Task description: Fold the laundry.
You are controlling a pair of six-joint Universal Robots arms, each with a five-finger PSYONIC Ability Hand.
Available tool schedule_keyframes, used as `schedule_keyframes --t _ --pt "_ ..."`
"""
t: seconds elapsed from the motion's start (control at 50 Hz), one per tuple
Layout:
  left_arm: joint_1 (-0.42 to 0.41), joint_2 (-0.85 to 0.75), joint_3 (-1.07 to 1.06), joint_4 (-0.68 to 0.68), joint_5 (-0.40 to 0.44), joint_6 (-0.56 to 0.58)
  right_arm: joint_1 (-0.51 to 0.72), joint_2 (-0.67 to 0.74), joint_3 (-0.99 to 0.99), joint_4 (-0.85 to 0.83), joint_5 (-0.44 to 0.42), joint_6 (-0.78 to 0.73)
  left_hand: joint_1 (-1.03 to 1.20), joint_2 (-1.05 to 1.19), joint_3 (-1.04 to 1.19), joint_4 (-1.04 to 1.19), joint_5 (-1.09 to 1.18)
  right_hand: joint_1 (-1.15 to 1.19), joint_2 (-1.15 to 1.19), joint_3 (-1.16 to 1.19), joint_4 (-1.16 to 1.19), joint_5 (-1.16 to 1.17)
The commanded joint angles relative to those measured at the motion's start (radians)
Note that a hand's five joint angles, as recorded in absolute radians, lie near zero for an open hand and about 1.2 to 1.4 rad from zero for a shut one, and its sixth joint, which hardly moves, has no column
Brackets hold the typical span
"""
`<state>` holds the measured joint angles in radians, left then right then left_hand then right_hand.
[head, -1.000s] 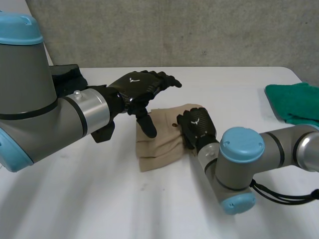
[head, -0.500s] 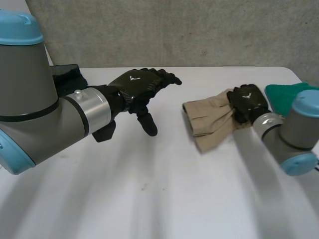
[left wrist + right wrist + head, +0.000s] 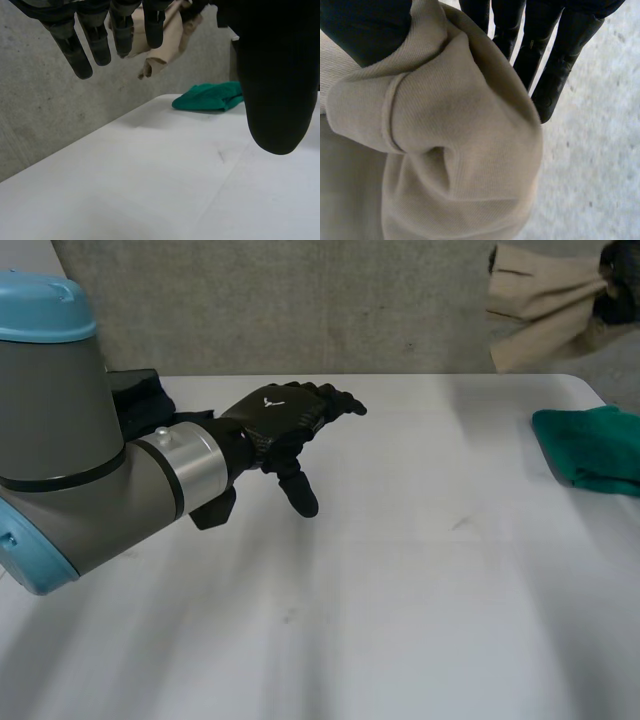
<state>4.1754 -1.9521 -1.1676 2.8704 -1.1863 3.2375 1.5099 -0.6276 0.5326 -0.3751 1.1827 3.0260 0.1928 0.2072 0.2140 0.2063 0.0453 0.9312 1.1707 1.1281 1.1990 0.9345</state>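
My right hand [image 3: 620, 292], partly cut off, pinches the beige cloth [image 3: 540, 305] between thumb and fingers [image 3: 552, 80]. My left hand [image 3: 280, 420] hangs above the desk [image 3: 400, 590], fingers straight, empty.

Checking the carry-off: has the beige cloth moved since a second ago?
Yes. Pinched in the right hand, the beige cloth rose off the table, rightward, and now hangs above and beyond the green cloth, which stayed put.

Head camera overlooks the table [image 3: 400, 590]; the low left wrist camera shares the green cloth [image 3: 590, 445].
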Motion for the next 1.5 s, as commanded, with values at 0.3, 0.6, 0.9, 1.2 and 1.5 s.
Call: schedule_keyframes --t 0.3,0.6,0.9,1.2,1.5 --pt "-0.004 -0.004 -0.035 0.043 -0.001 -0.001 -0.367 0.215 0.081 0.127 -0.416 -0.174 -0.012 -0.026 -0.033 -0.025 -0.039 0.465 0.226 0.268 0.197 0.287" --pt "-0.008 -0.007 -0.035 0.047 -0.001 -0.005 -0.362 0.025 0.139 0.295 -0.161 -0.240 -0.012 -0.026 -0.033 -0.025 -0.039 -0.757 -0.996 -0.954 -1.024 -0.934" --pt "-0.005 0.033 -0.026 0.053 -0.013 -0.004 -0.082 -0.360 0.216 0.453 0.304 -0.271 -0.012 -0.026 -0.033 -0.025 -0.039 -0.757 -0.996 -0.954 -1.024 -0.934" --pt "0.098 0.091 -0.053 0.190 -0.202 0.018 0.444 -0.598 0.837 0.150 0.314 -0.204 -0.018 -0.033 -0.039 -0.032 -0.045 -0.757 -0.996 -0.954 -1.024 -0.934" --pt "0.535 -0.227 -0.008 0.402 -0.196 0.395 0.589 -0.635 1.201 0.056 0.299 -0.352 -0.018 -0.033 -0.039 -0.032 -0.045 -0.757 -0.996 -0.954 -1.024 -0.934"
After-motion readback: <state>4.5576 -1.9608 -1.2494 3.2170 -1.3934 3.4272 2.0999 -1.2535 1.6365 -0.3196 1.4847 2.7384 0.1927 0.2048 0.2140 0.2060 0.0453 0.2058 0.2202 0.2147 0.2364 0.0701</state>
